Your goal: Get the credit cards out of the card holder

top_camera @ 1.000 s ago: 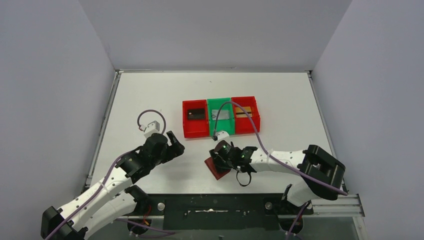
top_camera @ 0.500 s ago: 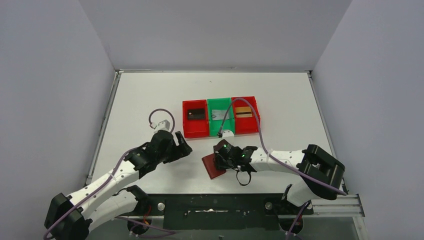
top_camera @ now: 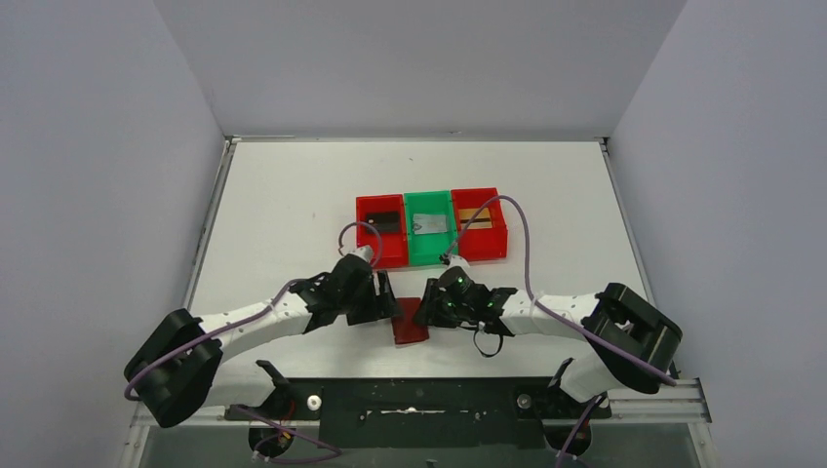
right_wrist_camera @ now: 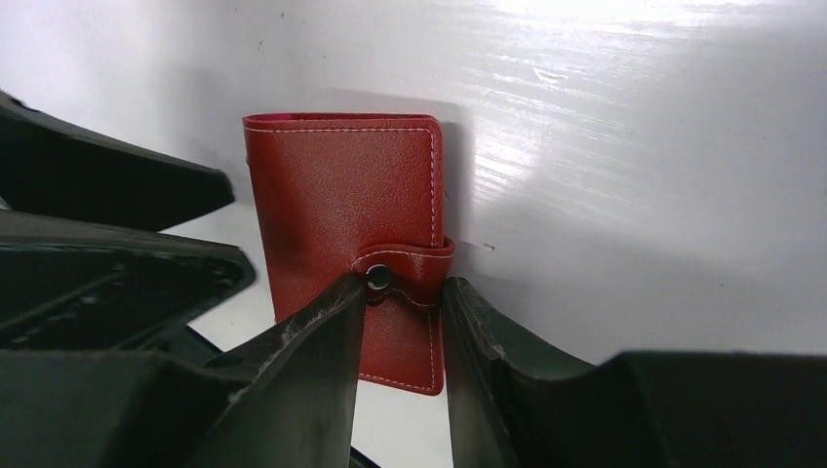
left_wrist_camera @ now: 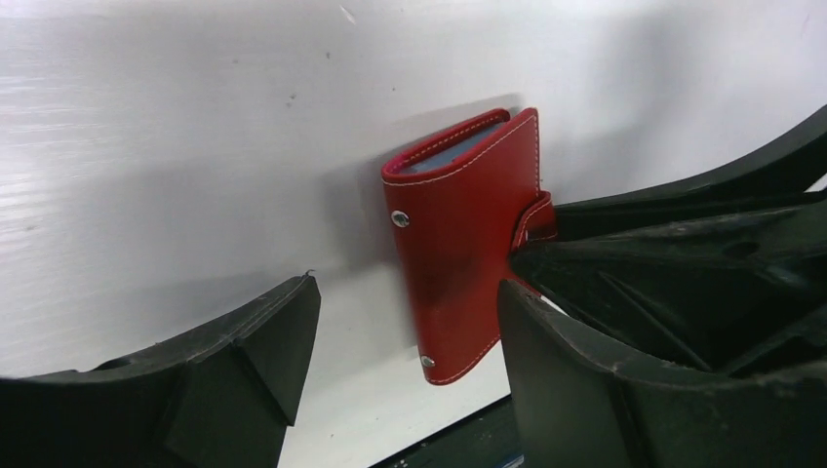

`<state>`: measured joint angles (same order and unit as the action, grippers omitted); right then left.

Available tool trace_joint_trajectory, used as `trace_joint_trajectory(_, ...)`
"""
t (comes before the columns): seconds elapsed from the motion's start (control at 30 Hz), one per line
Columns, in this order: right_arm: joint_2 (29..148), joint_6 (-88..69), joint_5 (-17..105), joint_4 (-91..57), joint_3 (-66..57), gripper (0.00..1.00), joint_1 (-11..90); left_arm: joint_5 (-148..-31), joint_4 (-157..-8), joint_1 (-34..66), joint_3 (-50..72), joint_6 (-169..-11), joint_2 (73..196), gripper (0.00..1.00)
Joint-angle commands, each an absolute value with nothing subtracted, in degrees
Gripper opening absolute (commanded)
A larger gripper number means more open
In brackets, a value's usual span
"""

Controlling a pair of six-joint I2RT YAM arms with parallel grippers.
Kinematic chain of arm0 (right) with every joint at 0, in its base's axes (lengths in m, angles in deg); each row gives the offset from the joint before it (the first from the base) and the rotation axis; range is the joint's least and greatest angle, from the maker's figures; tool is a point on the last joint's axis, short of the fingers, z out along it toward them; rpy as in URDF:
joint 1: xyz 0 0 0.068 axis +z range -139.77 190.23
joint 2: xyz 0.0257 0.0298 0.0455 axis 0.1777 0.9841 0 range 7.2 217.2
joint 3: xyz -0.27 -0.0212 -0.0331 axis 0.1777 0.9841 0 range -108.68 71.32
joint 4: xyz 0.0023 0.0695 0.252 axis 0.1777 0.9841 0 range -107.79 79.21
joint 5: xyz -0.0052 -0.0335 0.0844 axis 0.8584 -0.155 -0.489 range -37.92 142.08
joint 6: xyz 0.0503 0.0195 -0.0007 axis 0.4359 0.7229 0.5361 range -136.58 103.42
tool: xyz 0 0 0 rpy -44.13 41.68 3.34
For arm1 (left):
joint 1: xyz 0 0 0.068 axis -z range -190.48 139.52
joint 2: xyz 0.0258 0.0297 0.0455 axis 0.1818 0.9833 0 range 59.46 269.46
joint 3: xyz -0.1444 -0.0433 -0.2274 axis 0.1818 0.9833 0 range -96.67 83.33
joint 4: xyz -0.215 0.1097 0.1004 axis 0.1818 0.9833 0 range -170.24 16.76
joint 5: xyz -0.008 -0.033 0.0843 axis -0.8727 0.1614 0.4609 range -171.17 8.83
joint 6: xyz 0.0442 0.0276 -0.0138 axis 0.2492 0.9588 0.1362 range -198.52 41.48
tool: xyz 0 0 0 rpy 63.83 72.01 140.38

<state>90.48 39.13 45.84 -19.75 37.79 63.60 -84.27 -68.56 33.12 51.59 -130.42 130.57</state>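
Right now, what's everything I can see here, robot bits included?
card holder: one, dark red, snapped shut, near edge of table, between the grippers
red bins: two, at mid-table, either side of the green one
green bin: one, between them
cards: three, dark, silvery, gold; one per bin
table: one, white
left gripper: black, open, straddling the holder
right gripper: black, pinching the holder's snap tab

A white table (top_camera: 293, 185) stands between pale grey walls (top_camera: 98, 195). Three small bins sit in a touching row near its middle: a red bin (top_camera: 360, 229) on the left, a green bin (top_camera: 427, 195) in the centre, and another red bin (top_camera: 504, 229) on the right. A black rail (top_camera: 419, 400) runs along the near edge.
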Motion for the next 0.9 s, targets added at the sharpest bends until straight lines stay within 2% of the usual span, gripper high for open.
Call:
trace_joint_trajectory(0.0, 89.38, 41.02, 42.32, -26.15, 38.63, 0.18, 62.77, -85.04, -74.61, 35.27, 49.2, -130.22, 135.05, 0.64)
trace_joint_trajectory(0.23, 89.87, 42.11, 40.25, -28.62, 39.93, 0.18, 61.73, -85.46, -76.97, 36.42, 50.06, -131.07, 138.93, 0.51)
trace_joint_trajectory(0.33, 90.08, 42.73, 39.07, -30.12, 40.91, 0.18, 60.91, -85.39, -77.38, 36.44, 50.56, -131.16, 139.0, 0.41)
trace_joint_trajectory(0.57, 89.65, 45.52, 36.0, -35.81, 44.49, 0.17, 58.03, -83.0, -75.14, 36.42, 52.64, -130.57, 137.73, 0.27)
trace_joint_trajectory(0.73, 89.31, 41.01, 40.48, -25.76, 40.0, 0.29, 59.09, -83.89, -75.84, 36.46, 53.35, -130.12, 136.45, 0.23)
trace_joint_trajectory(0.87, 89.43, 37.64, 50.43, -13.94, 33.36, 0.5, 63.17, -84.6, -76.8, 36.45, 53.47, -130.55, 135.47, 0.21)
